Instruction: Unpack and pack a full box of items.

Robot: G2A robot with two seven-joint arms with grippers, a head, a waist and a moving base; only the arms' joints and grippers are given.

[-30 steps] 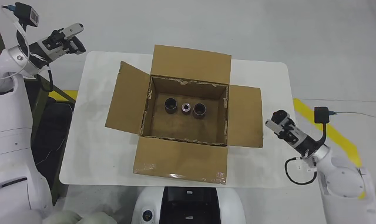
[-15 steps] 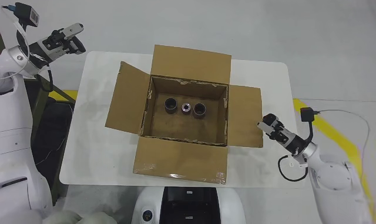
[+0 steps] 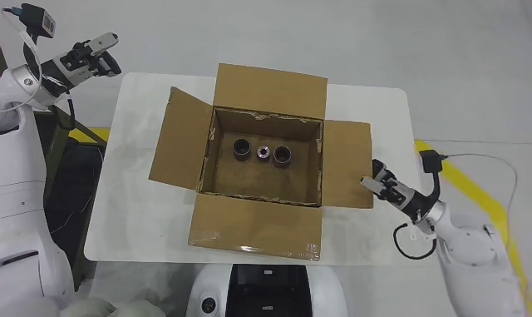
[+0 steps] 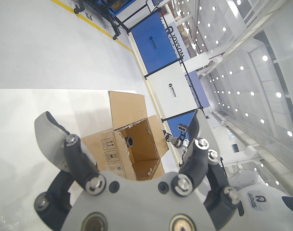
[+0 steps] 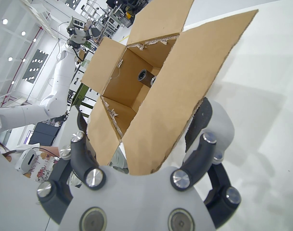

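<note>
While the open cardboard box (image 3: 259, 225) sits mid-frame from above, three cylinders (image 3: 263, 151) inside, the left gripper (image 3: 112, 55) hangs upper left. Its wrist view shows fingers (image 4: 53, 131) spread wide. Right wrist view: right gripper (image 5: 144, 111) wide, straddling a box flap (image 5: 172, 92).

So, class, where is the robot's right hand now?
In the top view, the right hand sits open astride the outer edge of the box's right flap.

The left gripper (image 4: 122, 121) hangs over the white table (image 4: 40, 99) with its fingers spread wide. Beyond it the box (image 4: 105, 145) stands on the table, flaps open, with a dark cylinder (image 4: 129, 141) inside. The right gripper (image 4: 169, 137) is just past the box's far flap.
</note>
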